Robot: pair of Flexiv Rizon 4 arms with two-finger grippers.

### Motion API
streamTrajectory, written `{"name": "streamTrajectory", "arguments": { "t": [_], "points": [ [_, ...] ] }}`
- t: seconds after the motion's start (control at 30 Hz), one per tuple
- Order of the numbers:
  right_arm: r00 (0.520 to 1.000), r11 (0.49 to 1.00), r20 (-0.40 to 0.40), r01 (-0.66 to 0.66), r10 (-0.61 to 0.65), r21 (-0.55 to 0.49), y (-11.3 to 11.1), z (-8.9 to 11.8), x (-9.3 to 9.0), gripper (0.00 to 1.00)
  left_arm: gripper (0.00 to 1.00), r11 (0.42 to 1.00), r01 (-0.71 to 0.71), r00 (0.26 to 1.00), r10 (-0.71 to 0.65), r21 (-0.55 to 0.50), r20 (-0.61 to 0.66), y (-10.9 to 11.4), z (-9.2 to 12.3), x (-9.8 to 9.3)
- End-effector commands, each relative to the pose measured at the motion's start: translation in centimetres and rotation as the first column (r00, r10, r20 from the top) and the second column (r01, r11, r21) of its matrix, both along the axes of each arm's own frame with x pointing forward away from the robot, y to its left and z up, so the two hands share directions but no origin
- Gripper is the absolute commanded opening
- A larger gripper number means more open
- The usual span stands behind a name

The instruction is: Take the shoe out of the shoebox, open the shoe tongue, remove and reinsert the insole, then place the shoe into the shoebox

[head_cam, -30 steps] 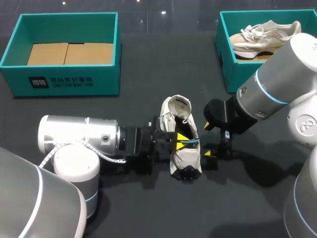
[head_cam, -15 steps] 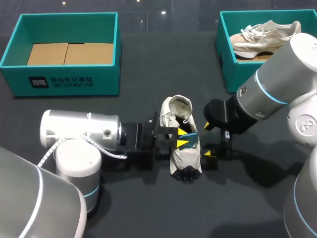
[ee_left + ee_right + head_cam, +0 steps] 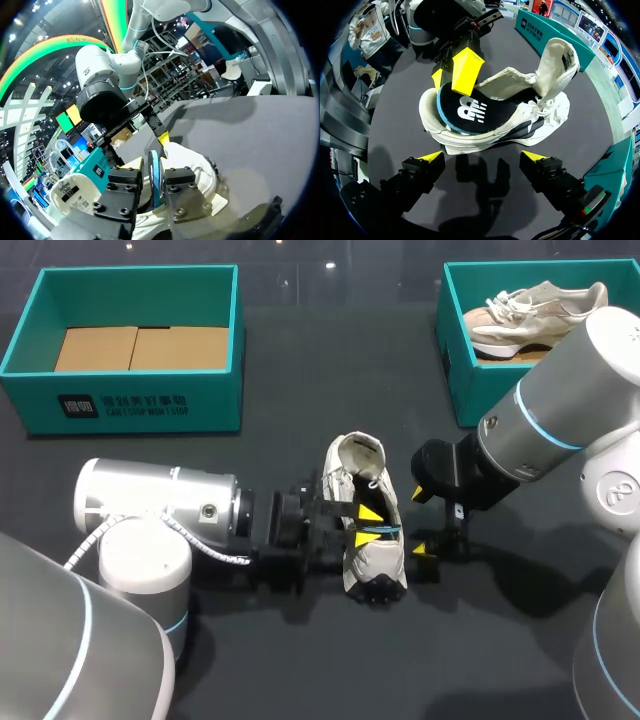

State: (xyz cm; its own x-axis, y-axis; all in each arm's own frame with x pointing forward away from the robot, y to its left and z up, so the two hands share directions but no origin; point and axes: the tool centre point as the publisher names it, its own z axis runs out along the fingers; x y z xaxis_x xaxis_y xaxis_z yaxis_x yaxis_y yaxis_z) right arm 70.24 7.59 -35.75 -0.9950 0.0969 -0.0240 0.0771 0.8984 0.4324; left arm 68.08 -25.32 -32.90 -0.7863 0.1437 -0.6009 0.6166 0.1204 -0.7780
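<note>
The left gripper (image 3: 369,525) pinches the insole (image 3: 470,116) inside the shoe (image 3: 375,565) on the dark table (image 3: 300,380), the right gripper (image 3: 484,157) spread empty just beside it, hovering above the surface.

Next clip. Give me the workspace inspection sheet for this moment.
Surface: dark table.
Job's things: shoe stands upright mid-table, tongue open; insole partly out. Left shoebox holds cardboard; right shoebox holds a second shoe.
Clutter: nothing seen.
Grippers: left gripper pinches the insole; right gripper open beside the shoe's sole, apart from it.
Cables: one cable loops behind the left gripper, off the shoe.
Surroundings: exhibition hall with booths, screens and a person.
</note>
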Motion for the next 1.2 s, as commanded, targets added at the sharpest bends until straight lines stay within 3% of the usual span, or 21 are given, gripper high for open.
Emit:
{"name": "streamTrajectory", "arguments": {
  "t": [0.03, 0.37, 0.53, 0.6, 0.7, 1.2],
  "points": [
    [1.0, 1.0, 0.003, 0.001, -0.001, -0.001, 0.0, 0.0, -0.2, 1.0, 0.0, 0.999, 0.011, 1.0, -0.011, 0.037, -0.001, -0.4, -0.5, 0.6],
    [1.0, 1.0, 0.003, 0.001, -0.001, -0.001, 0.0, 0.0, -0.2, 1.0, 0.0, 0.99, -0.018, 1.0, 0.021, 0.143, -0.014, -0.2, -2.9, 2.5],
    [1.0, 1.0, 0.003, 0.001, -0.001, -0.001, 0.0, 0.0, -0.2, 1.0, 0.0, 0.992, -0.005, 0.999, 0.012, 0.124, -0.052, 0.3, -2.2, 2.1],
    [1.0, 1.0, 0.003, 0.001, -0.001, -0.001, 0.0, 0.0, -0.2, 1.0, 0.22, 0.993, 0.003, 0.998, 0.004, 0.117, -0.064, 0.5, -1.7, 1.8],
    [1.0, 1.0, 0.003, 0.001, -0.001, -0.001, 0.0, 0.0, -0.2, 1.0, 0.36, 0.994, 0.014, 0.997, -0.006, 0.105, -0.075, 1.0, -1.1, 1.6],
    [1.0, 1.0, 0.003, 0.001, -0.001, -0.001, 0.0, 0.0, -0.2, 1.0, 0.42, 0.989, 0.079, 0.991, -0.065, 0.125, -0.116, 1.8, 1.4, 0.3]
  ]
}}
